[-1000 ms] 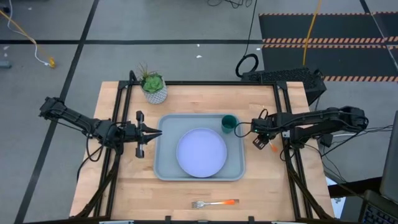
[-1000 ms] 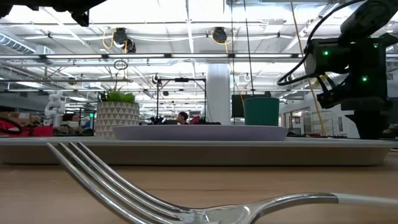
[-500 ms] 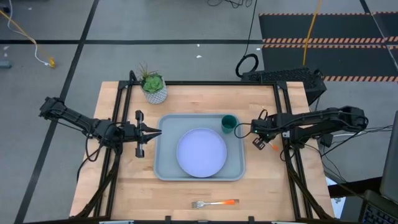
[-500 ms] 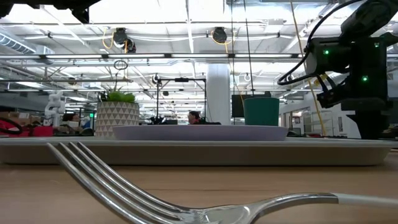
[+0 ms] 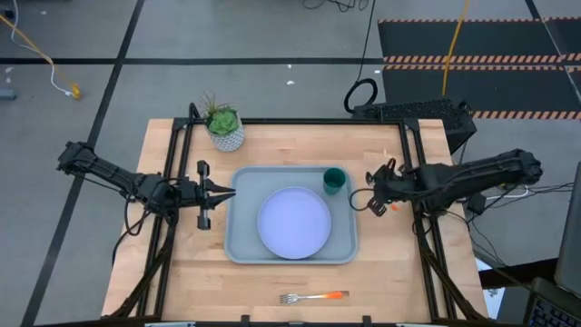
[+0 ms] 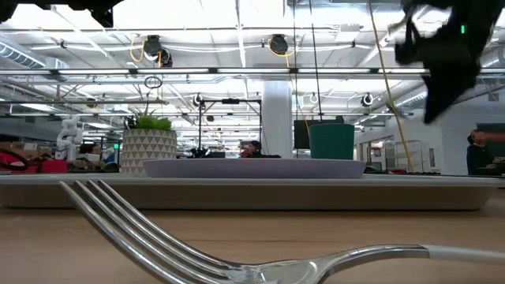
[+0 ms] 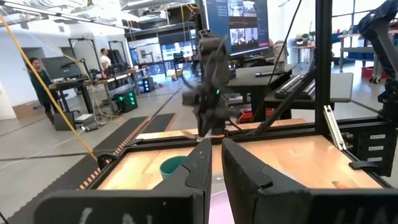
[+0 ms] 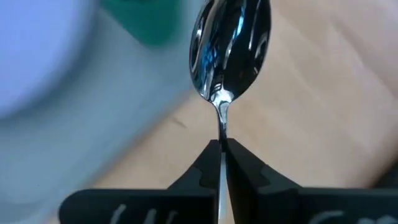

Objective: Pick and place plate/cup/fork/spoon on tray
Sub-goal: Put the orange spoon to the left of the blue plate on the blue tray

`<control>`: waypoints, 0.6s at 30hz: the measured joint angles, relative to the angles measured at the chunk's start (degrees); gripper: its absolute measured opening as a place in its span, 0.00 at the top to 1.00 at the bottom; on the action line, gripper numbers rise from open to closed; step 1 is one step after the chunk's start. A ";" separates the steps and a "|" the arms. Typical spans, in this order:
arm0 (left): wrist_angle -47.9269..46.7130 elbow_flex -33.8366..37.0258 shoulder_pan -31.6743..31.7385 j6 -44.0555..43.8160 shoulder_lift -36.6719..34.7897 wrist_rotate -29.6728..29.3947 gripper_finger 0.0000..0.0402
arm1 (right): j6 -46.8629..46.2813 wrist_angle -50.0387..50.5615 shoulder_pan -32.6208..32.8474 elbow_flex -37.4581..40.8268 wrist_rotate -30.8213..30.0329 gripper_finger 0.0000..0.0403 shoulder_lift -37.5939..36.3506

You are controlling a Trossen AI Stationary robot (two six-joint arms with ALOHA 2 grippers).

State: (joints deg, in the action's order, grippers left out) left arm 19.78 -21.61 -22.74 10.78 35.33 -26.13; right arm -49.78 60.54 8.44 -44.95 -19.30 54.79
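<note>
The grey-blue tray (image 5: 238, 238) lies mid-table, with the lavender plate (image 5: 293, 222) flat on it and the green cup (image 5: 334, 180) upright in its far right corner. The fork (image 5: 313, 297) lies on the wood near the table's front edge, its tines close up in the low view (image 6: 142, 229). My right gripper (image 5: 370, 202) hangs just beyond the tray's right rim, shut on the spoon (image 8: 231, 46). My left gripper (image 5: 227, 193) waits at the tray's left rim; its fingers (image 7: 202, 168) stand a narrow gap apart with nothing between them. My right gripper pinches the spoon's thin metal neck (image 8: 222, 124) between its two fingertips, just behind the bowl. The bowl sticks out past the fingertips, and the stem runs back between the fingers. The spoon is lifted clear of the table, over the wood beside the tray's right rim.
A white pot with a green plant (image 5: 224, 127) stands at the table's far left corner. Black frame rails (image 5: 413, 173) run along both sides of the table. Bare wood (image 5: 200, 282) lies in front of the tray.
My right gripper has shut on the spoon at the table's right side and risen with it, drifting slightly toward the tray. The spoon now hangs clear of the wood. My left arm has kept still.
</note>
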 joint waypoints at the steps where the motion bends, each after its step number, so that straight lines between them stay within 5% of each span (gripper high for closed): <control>1: -0.01 0.00 0.00 -0.13 0.02 0.00 0.90 | -0.17 -0.43 1.65 -1.74 -1.04 1.00 -0.03; 7: 0.30 0.00 0.00 -0.18 0.02 -0.45 0.90 | 9.78 -15.19 11.44 -7.86 -10.03 1.00 1.84; 18: 1.45 0.00 0.43 -1.97 2.16 -2.50 0.85 | 60.29 -70.94 14.55 -8.13 -13.81 1.00 12.23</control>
State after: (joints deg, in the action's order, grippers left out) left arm 21.23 -21.61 -22.31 8.81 37.49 -28.63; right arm 10.51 -10.40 22.99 -53.08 -33.10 67.02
